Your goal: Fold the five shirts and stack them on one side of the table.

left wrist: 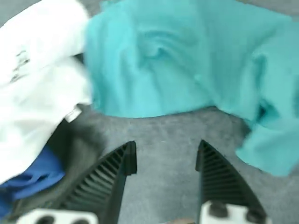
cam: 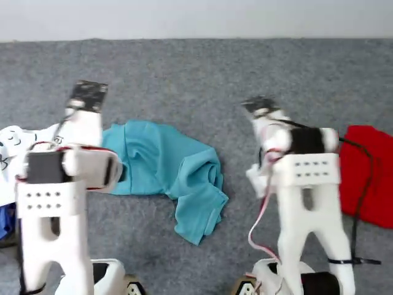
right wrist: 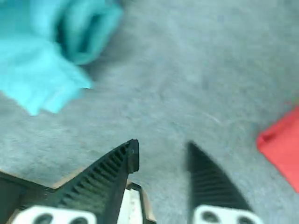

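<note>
I judge the task barely begun; the teal shirt [cam: 169, 169] lies crumpled and unfolded in the middle of the table [cam: 196, 74]; the white shirt [cam: 12, 144] sits bunched at the left edge over a blue shirt [left wrist: 32, 175], more a heap than a stack; the red shirt [cam: 368, 172] lies apart at the right edge. My left gripper [left wrist: 166, 161] hangs spread and empty over bare table beside the teal shirt; my right gripper [right wrist: 161, 158], likewise spread and empty, hangs between teal and red; all stacking, and all folding but the red shirt's, appears left.
</note>
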Controlling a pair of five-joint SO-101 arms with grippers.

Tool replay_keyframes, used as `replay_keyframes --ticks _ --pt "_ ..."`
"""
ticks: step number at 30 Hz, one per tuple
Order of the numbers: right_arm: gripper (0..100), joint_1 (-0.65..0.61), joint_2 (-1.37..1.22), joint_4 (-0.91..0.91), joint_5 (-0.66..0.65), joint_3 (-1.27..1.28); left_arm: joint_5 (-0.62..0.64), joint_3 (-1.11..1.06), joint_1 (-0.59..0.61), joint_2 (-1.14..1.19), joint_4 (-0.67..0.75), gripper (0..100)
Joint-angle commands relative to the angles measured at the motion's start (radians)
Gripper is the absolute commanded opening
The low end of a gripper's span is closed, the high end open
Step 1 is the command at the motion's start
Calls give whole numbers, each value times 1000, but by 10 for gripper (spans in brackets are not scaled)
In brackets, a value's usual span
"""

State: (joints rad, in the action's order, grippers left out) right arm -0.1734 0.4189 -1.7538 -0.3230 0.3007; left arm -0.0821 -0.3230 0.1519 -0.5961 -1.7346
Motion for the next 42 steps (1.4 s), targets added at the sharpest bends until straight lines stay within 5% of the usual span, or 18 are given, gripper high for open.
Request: replay_keyframes --ticks 1,10,18,25,32,42 --pt "305 -153 22 -35 77 -6 -64 4 176 -20 -15 213" --pt "314 -414 -4 97 140 3 -203 4 571 -20 -12 213" --pt "312 -432 -331 165 140 -51 -227 -1 626 -20 -14 213" --pt "47 -403 -469 142 75 -219 -226 -1 626 -20 -12 213" --pt "9 -286 -483 140 -52 -292 -226 -2 624 -20 -11 213" --pt "9 107 -518 278 -195 -690 -229 -2 621 -20 -11 213"
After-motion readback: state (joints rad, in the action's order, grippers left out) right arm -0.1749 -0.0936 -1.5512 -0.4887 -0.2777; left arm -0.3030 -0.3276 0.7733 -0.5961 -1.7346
